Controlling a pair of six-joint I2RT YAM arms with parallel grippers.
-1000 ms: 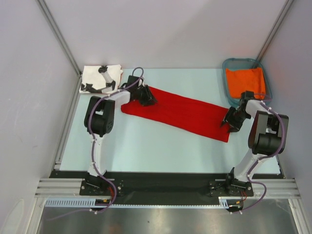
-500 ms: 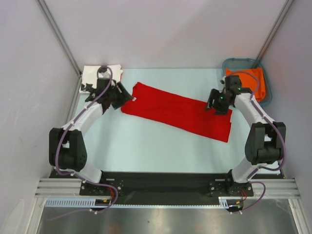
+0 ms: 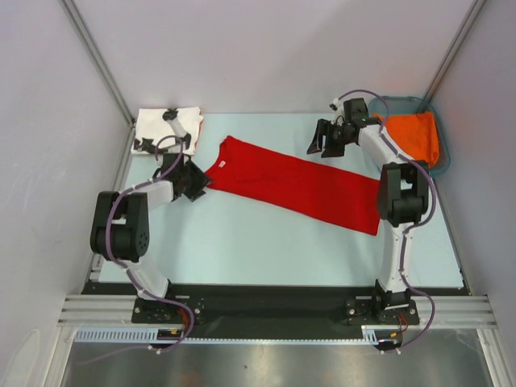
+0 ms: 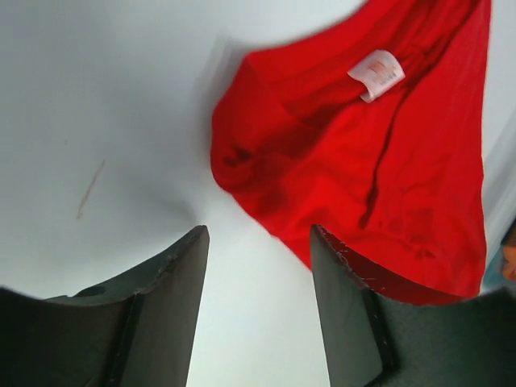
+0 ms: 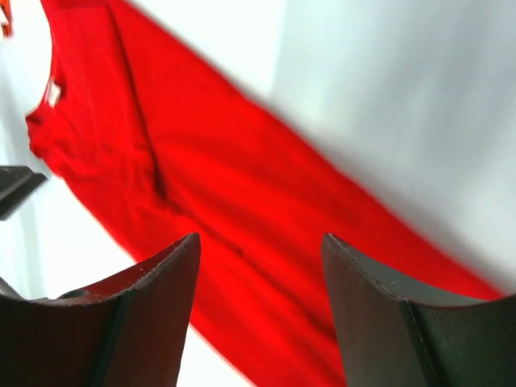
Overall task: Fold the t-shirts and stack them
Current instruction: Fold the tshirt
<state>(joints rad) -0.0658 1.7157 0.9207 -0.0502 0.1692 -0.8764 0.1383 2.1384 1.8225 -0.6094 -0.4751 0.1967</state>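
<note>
Letting go is what has just changed: a second ago my left claw sat on the collar end of the plain bright red cloth t-shirt, my right claw on its hem end. Now both are off it, spread wide and empty. The shirt lies as a long narrow strip slanting across the pale blue table, so I judge the lengthwise fold done and a crosswise fold due. My left arm is bent back sharply, claw low just beside the collar and its white neck label. My right arm reaches far, claw raised past the strip's far edge, near the teal plastic basket. The folded white t-shirt with black printed shapes waits in the far left corner.
</note>
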